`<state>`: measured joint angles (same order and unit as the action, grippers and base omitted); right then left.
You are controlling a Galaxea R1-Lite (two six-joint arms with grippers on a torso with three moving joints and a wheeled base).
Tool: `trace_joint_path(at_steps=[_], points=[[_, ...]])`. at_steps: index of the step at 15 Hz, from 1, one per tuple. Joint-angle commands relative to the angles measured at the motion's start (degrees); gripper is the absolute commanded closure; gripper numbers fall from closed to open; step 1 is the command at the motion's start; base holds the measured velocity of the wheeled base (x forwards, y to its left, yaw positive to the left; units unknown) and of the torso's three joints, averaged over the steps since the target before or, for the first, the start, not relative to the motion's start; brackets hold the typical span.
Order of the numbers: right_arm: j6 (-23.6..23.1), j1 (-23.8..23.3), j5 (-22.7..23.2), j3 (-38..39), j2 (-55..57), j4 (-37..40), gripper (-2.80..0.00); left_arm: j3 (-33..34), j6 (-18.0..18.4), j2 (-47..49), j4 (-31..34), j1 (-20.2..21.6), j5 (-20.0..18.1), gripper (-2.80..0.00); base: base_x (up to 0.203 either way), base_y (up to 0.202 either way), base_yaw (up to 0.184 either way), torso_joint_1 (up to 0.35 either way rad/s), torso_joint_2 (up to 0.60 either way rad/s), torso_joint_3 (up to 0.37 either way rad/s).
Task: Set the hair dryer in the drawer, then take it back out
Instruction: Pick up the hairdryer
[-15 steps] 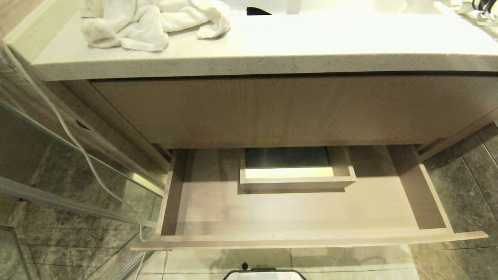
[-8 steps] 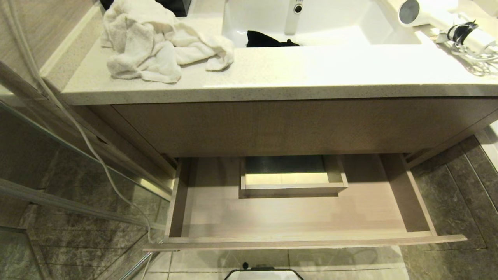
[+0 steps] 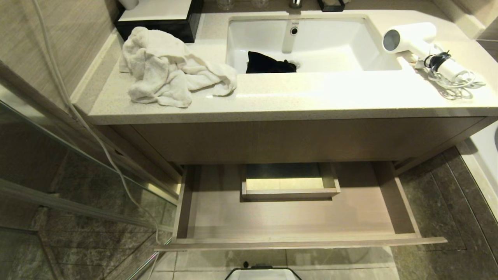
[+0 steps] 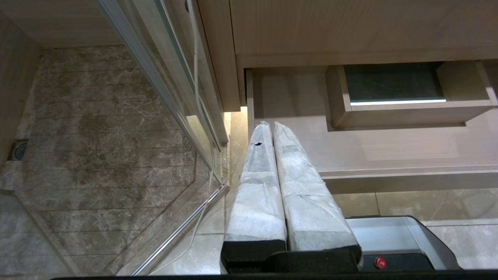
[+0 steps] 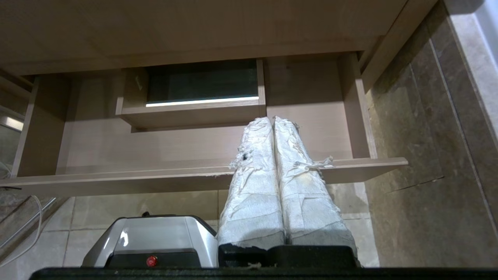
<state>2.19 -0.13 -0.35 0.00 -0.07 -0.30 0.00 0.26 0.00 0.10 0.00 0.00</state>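
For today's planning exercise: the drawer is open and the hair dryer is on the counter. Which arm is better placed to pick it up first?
Probably the right. The hair dryer lies at the counter's right end, on the robot's right side. Both claws, left and right, are shut and low by the open drawer, so neither is nearer in height.

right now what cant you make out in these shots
- Back of the drawer: head view, hidden under the vanity front panel.
- Dark item in the sink: head view, too shapeless to identify.
- Hair dryer: in neither wrist view.
- Left gripper and right gripper: outside the head view.
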Motion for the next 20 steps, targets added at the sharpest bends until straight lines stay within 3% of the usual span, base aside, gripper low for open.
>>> trace_joint_path(at_steps=[1, 11, 20], points=[[0.0, 0.04, 0.0, 0.09, -0.1, -0.05, 0.0, 0.09, 0.0, 0.0, -0.01, 0.0, 0.0, 0.0, 0.0, 0.0, 0.0, 0.198, -0.38, -0.193], [-0.61, 0.05, 0.39, 0.13, -0.1, -0.04, 0.0, 0.08, 0.0, 0.0, -0.01, 0.0, 0.0, 0.0, 0.0, 0.0, 0.0, 0.167, -0.32, -0.157], [-0.88, 0.05, 0.44, 0.09, -0.1, 0.13, 0.0, 0.01, 0.0, 0.0, -0.01, 0.0, 0.0, 0.0, 0.0, 0.0, 0.0, 0.076, 0.0, 0.07]])
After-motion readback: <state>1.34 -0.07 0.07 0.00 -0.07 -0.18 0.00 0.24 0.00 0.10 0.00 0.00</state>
